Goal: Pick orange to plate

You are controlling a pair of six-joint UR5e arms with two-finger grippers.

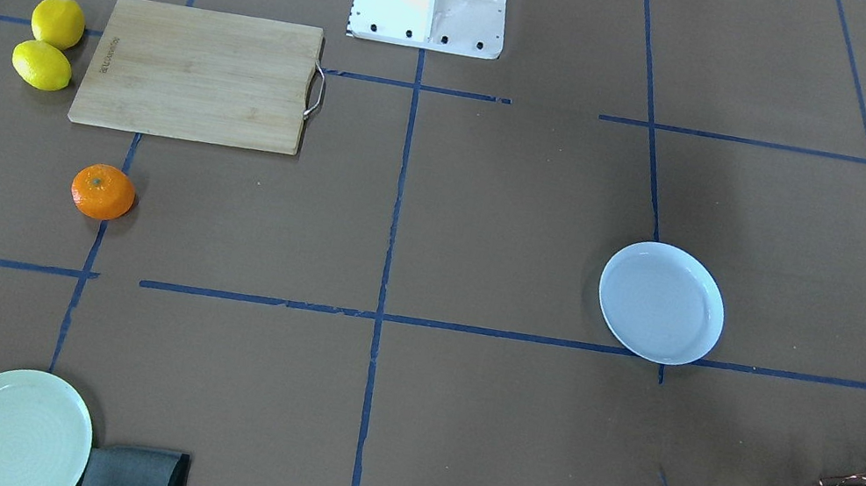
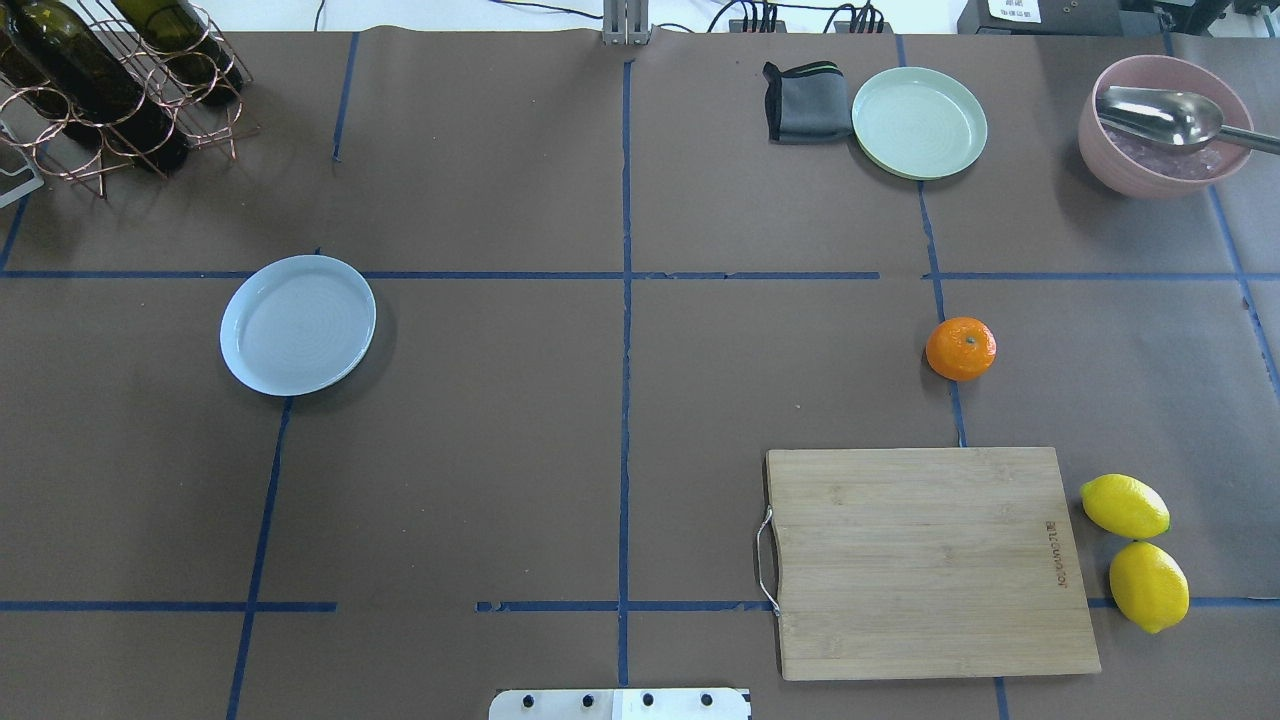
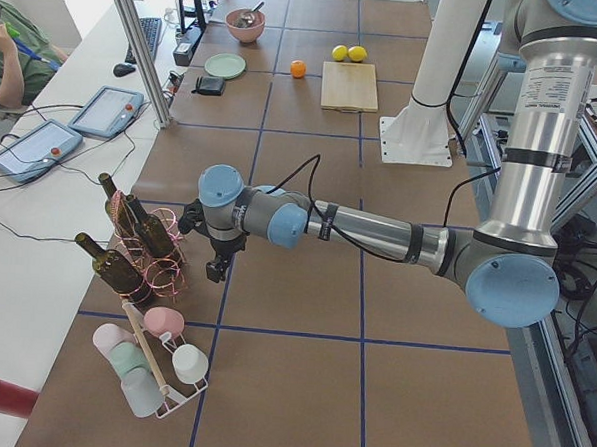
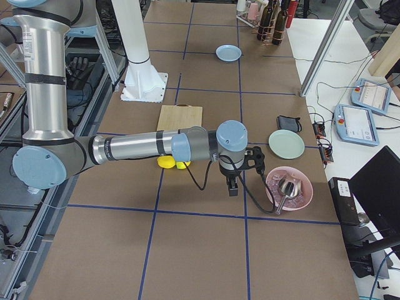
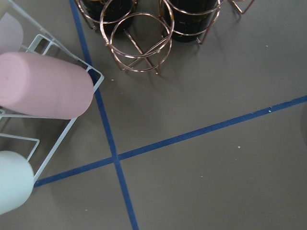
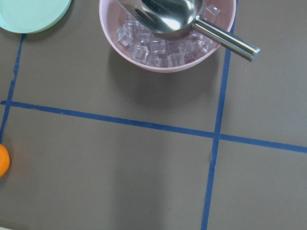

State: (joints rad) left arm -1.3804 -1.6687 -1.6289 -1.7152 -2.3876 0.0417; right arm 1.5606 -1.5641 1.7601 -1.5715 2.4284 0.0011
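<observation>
The orange (image 2: pixel 961 348) lies alone on the brown table, in front of the cutting board, and shows in the front view (image 1: pixel 102 192) at the left. Its edge peeks in at the right wrist view's left border (image 6: pixel 2 160). The pale bluish-white plate (image 2: pixel 297 323) rests empty on the opposite half (image 1: pixel 661 302). My left gripper (image 3: pixel 216 269) hangs near the wine rack, far from both. My right gripper (image 4: pixel 232 187) hangs beside the pink bowl, a short way from the orange. Both grippers show only in the side views, and they are open.
A wooden cutting board (image 2: pixel 930 560) has two lemons (image 2: pixel 1125 506) beside it. A pale green plate (image 2: pixel 919 122), a grey cloth (image 2: pixel 805 102) and a pink bowl (image 2: pixel 1165 125) of ice with a metal scoop stand at the far right. A copper wine rack (image 2: pixel 110 90) holds bottles at the far left.
</observation>
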